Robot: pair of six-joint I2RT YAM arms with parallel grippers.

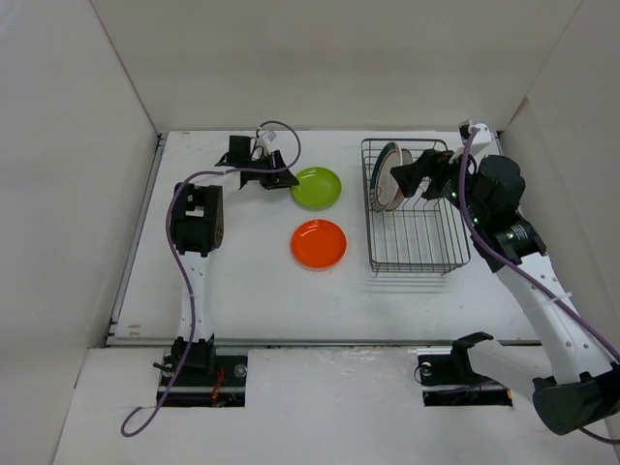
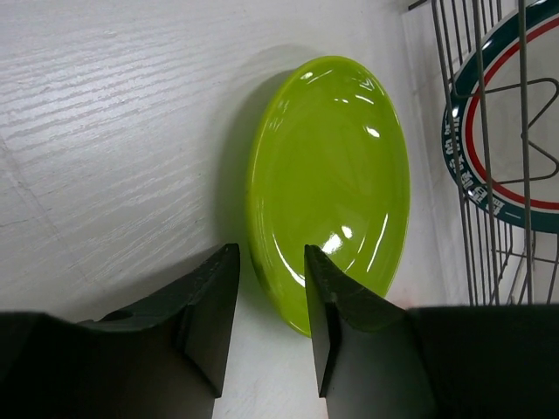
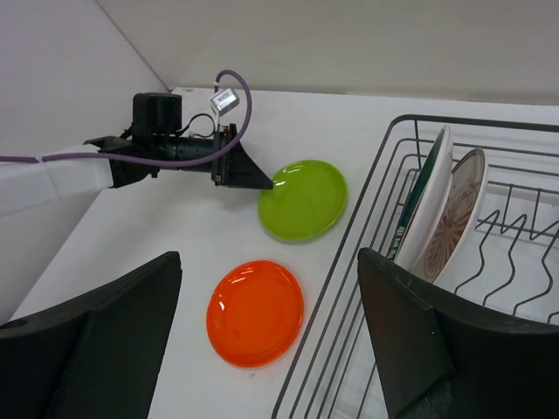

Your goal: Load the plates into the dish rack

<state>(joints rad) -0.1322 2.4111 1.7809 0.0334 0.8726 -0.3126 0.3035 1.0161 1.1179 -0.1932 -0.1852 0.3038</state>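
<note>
White table (image 1: 242, 291); racked plates (image 1: 383, 189) half-hidden behind right claw (image 1: 407, 182).

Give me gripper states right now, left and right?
Left gripper: part open, fingers either side of the green plate's edge, not clamped.
Right gripper: open, holding nothing.

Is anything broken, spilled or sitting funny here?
Nothing stands out. The teal-rimmed plate and the sunburst plate stand upright in the dish rack. The lime green plate and the orange plate lie flat on the table. No cracks or spills show.
</note>
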